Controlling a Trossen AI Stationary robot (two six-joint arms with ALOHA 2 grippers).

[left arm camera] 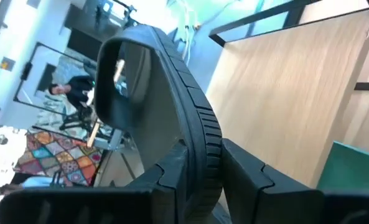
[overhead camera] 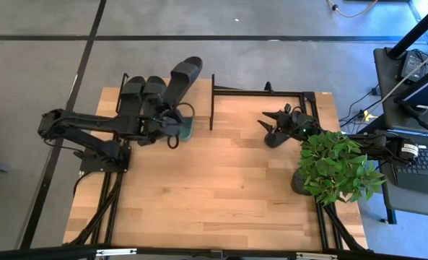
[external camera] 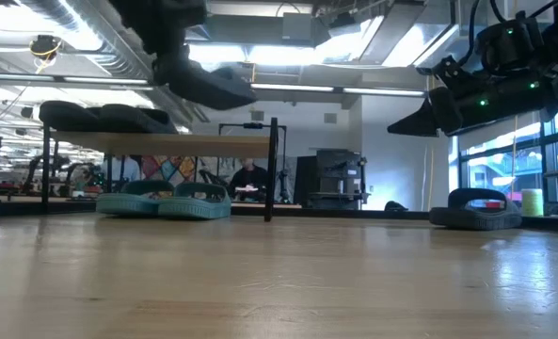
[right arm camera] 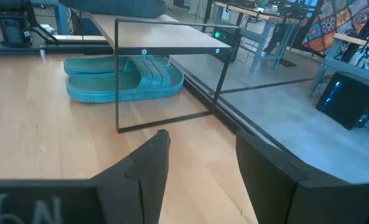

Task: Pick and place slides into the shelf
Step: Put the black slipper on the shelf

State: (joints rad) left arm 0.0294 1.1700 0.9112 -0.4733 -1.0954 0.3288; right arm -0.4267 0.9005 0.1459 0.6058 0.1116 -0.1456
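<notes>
My left gripper (overhead camera: 170,119) is shut on a black slide (overhead camera: 185,76) that hovers tilted above the shelf (external camera: 166,143). Two more black slides (overhead camera: 143,92) lie side by side on the shelf's light top board. Two sage green slides (external camera: 166,202) sit on the table under it, also seen in the right wrist view (right arm camera: 125,78). My right gripper (overhead camera: 273,128) is open in the air, above another black slide (external camera: 476,212) that lies flat on the table near the right side. My left gripper pinches the black slide near one end (left arm camera: 193,171), between its two fingers (left arm camera: 249,177), one on each side of the foam. The slide is lifted clear of shelf and table. It sticks out past the fingers toward the far edge, tilted (external camera: 208,87).
A leafy green plant (overhead camera: 336,166) in a pot stands on the table's right side, close to my right arm. Black frame rails (overhead camera: 264,92) run along the far edge right of the shelf. Bare wood (overhead camera: 214,188) spreads across the near half of the table.
</notes>
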